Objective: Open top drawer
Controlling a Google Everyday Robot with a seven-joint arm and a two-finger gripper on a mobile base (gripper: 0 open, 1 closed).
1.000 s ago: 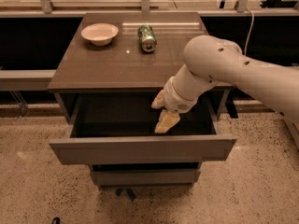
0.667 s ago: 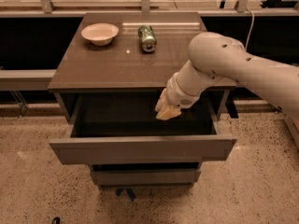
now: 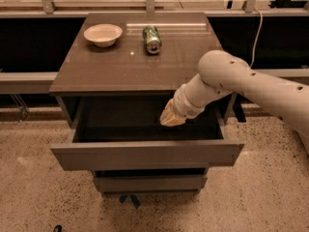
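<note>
The top drawer (image 3: pixel 145 154) is a wide grey drawer with a flat front. It stands pulled out from the cabinet (image 3: pixel 130 69), and its dark shallow box shows inside. My gripper (image 3: pixel 170 119) hangs at the end of the white arm, which reaches in from the right. It sits above the drawer's inside, right of the middle, just under the cabinet top's front edge, apart from the drawer front.
A white bowl (image 3: pixel 103 34) and a green can (image 3: pixel 152 38) lying on its side rest at the back of the cabinet top. A lower drawer (image 3: pixel 148 181) sits slightly out below. A dark low wall and a rail run behind. Speckled floor lies in front.
My gripper has come down toward the drawer's inside and drawn back toward the cabinet top's edge. The drawer stays pulled out.
</note>
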